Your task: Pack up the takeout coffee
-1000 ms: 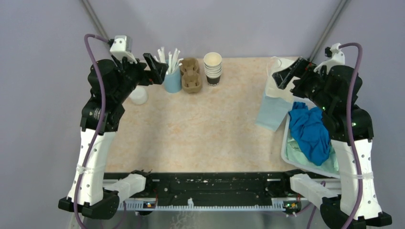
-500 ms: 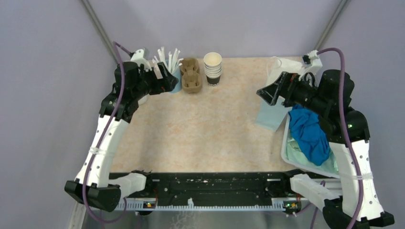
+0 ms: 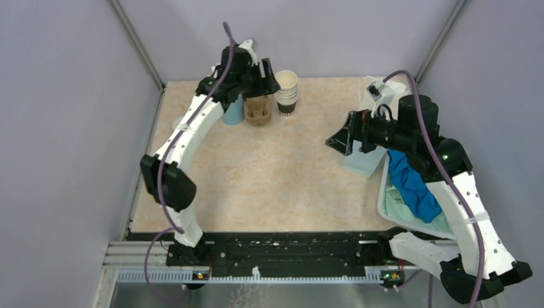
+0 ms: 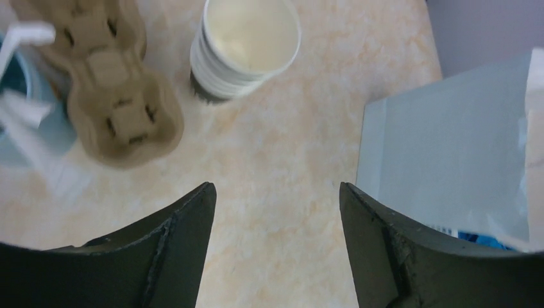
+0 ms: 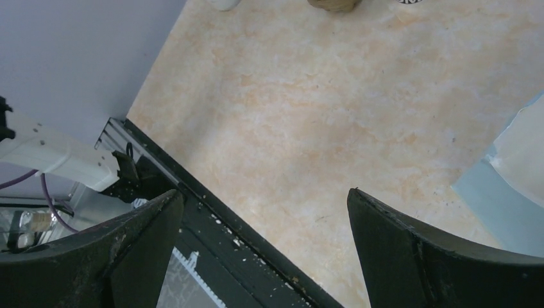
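Note:
The takeout coffee cups stand as one stack of white paper cups point(image 3: 286, 91) with cream insides at the back of the table; no lid is on the top cup point(image 4: 247, 38). My left gripper point(image 3: 266, 82) hangs over the brown pulp cup carrier point(image 3: 258, 110), just left of the stack. In the left wrist view my left gripper point(image 4: 276, 186) is open over bare table, with the stack beyond its left finger. My right gripper point(image 3: 338, 138) is open over the right-centre of the table, and my right gripper point(image 5: 265, 191) holds nothing.
A light blue cup of white straws point(image 3: 232, 114) stands left of the carrier point(image 4: 115, 90), partly behind my left arm. A pale blue bag point(image 3: 364, 160) lies at the right beside a tray point(image 3: 383, 199) holding a blue cloth point(image 3: 414, 183). The black rail point(image 5: 212, 218) borders the near edge.
My left arm has swung right along the back, from the straw cup to above the carrier, and its jaws have narrowed slightly. My right gripper has moved left, out over the table.

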